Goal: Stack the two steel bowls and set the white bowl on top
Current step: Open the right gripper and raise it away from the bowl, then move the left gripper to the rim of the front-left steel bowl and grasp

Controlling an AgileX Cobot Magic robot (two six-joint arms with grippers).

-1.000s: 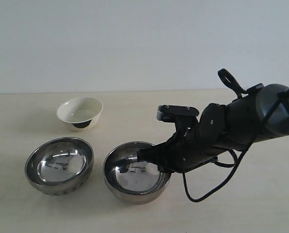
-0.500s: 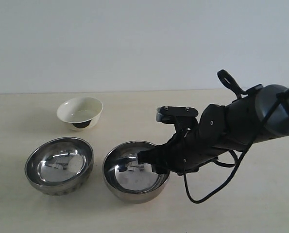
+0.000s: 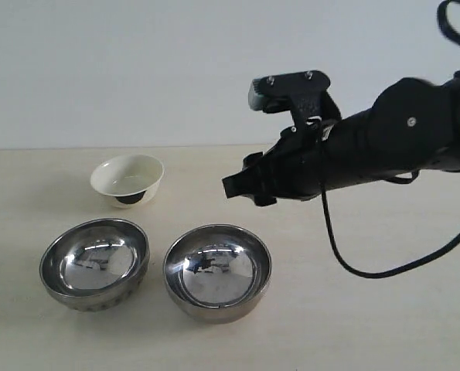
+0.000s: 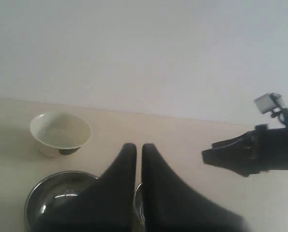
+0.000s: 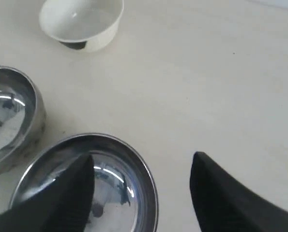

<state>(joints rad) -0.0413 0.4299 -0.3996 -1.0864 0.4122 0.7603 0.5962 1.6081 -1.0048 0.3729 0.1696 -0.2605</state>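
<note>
right claw (image 3: 233, 187) lifted off steel bowl (image 3: 217, 272) | spread, empty | left claw (image 4: 139, 148) pinched, wrist view only

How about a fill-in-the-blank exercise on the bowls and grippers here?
The right gripper hangs above the table with its jaws ____.
The left gripper is ____ and empty.
In the exterior view, the white bowl stands behind the ____ steel bowl.
Missing words: open; shut; left.
</note>
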